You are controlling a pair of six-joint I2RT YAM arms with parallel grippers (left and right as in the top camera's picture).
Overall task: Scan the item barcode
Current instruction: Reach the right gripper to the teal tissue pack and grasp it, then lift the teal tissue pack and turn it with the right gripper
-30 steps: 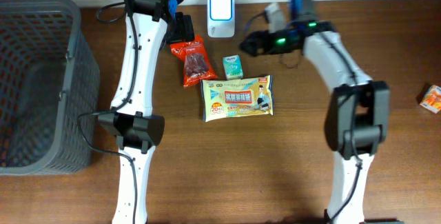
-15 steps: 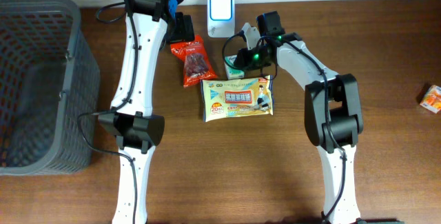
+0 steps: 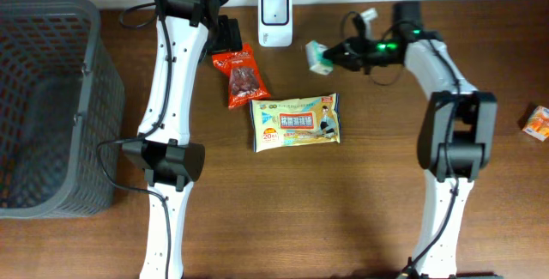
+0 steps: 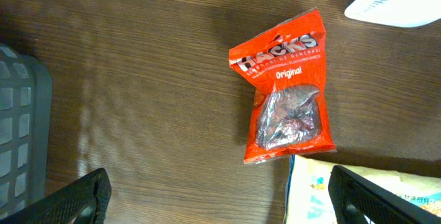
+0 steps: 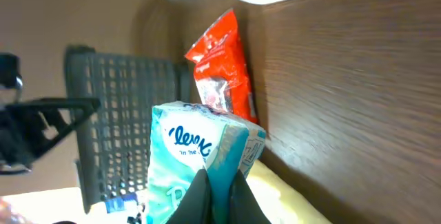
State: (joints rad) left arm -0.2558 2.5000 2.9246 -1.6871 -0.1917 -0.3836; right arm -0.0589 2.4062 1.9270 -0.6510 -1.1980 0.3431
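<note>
**Inspector:** Item for scanning: material and location?

**Assessor:** A small soft tissue pack (image 3: 317, 56) in teal and white film. It is held clear of the table (image 3: 360, 219) near the far edge, just right of the scanner (image 3: 274, 9) and apart from it. The scanner is a white, rounded plastic unit standing upright.

**Inspector:** Held by what?

**Assessor:** The right claw (image 3: 333, 54), clamped tight on the pack. In the wrist view its fingers (image 5: 194, 203) pinch the pack's lower edge. The right arm runs up from the near edge, with its forearm bent left towards the scanner.

**Inspector:** The left side?

**Assessor:** The left claw (image 4: 217, 182) is spread wide and holds nothing. It hangs above a glossy red snack bag (image 4: 286, 89) with a clear window. The left arm is stretched nearly straight to the far edge.

**Inspector:** Other items?

**Assessor:** A flat rectangular wipes pack (image 3: 296, 120) in printed film lies mid-table, its far left corner just beside the snack bag. A grey plastic mesh basket (image 3: 94, 99) sits at the left edge. A small orange box (image 3: 538, 122) lies at the right edge. The table is dark wood with visible grain.
</note>
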